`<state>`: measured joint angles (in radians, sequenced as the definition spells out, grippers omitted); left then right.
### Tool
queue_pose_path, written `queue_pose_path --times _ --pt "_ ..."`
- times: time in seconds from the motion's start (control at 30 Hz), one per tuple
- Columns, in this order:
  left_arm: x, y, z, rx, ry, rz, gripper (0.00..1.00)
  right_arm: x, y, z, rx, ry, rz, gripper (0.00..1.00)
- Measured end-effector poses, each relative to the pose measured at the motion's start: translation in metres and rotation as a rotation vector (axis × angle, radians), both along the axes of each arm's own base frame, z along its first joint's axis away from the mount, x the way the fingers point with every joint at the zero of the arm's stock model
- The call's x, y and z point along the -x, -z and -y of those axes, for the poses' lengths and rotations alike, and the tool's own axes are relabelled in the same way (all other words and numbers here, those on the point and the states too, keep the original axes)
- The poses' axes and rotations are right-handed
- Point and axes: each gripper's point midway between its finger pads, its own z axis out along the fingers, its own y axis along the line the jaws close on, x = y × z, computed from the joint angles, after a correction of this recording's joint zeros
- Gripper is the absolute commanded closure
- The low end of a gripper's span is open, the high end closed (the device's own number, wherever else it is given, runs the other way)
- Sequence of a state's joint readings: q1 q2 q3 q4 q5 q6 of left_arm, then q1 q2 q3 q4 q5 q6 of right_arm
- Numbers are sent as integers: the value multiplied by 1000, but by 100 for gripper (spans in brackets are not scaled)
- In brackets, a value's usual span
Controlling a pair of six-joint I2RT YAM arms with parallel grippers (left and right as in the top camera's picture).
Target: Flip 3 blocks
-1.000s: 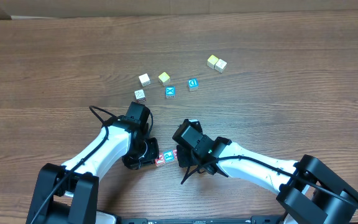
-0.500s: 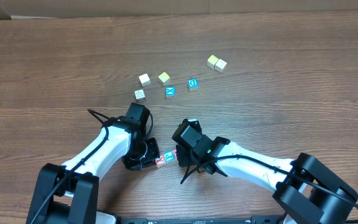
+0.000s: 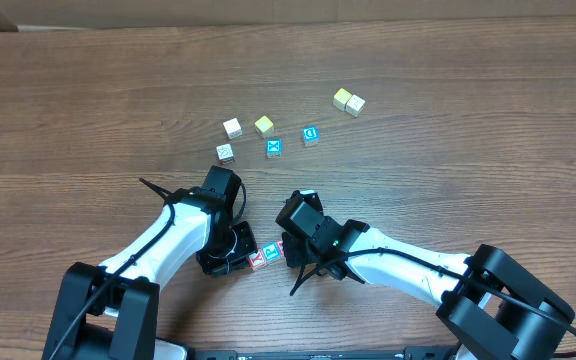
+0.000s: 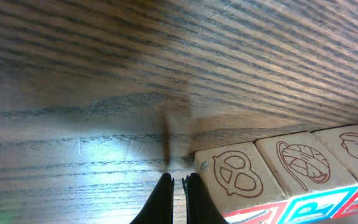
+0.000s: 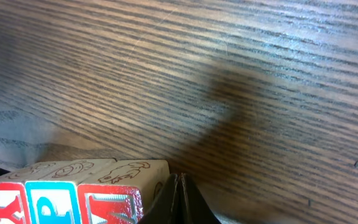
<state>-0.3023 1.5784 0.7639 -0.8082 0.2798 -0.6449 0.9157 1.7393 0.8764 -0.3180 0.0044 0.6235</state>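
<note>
1. Worktop (image 3: 448, 80) of brown wood grain fills every view.
2. Three lettered blocks sit touching in a short row near the bottom centre of the overhead view, between the two end effectors: Y block (image 3: 257, 259), P block (image 3: 271, 252), M block (image 3: 281, 246).
3. Y and M have red-printed top faces and P has blue; the side faces carry outline drawings, a pretzel on the Y block.
4. Left end effector (image 4: 178, 184) is closed, fingertips pressed together and holding nothing. It sits low over the wood, just beside the Y end of the row.
5. Right end effector (image 5: 176, 185) is closed too and empty, just beside the M block at the other end.
6. Higher up the worktop, well apart from the row, lie loose cubes: blue X cube (image 3: 274, 148), blue D cube (image 3: 310, 134), two white cubes (image 3: 232, 127), yellow cube (image 3: 264, 125), and two pale cubes (image 3: 343, 98) touching each other.
</note>
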Motion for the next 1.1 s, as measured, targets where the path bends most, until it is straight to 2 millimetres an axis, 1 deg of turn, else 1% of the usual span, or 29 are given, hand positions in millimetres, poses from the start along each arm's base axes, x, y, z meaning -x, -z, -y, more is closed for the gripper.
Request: queue_pose_path --times 0.2,0.4,0.63,0.77,1.1 --pt "7 0 12 15 9 -15 96 -9 0 6 2 21 6 96" --pt "8 0 17 21 1 -18 96 -14 0 9 9 24 23 96" --pt "7 0 18 20 -22 -18 96 -17 0 8 10 17 38 96" --pt "8 0 17 16 -29 -24 96 -20 4 6 9 8 50 96" --pt "10 1 17 12 -45 -37 96 -24 3 2 -5 5 68 96"
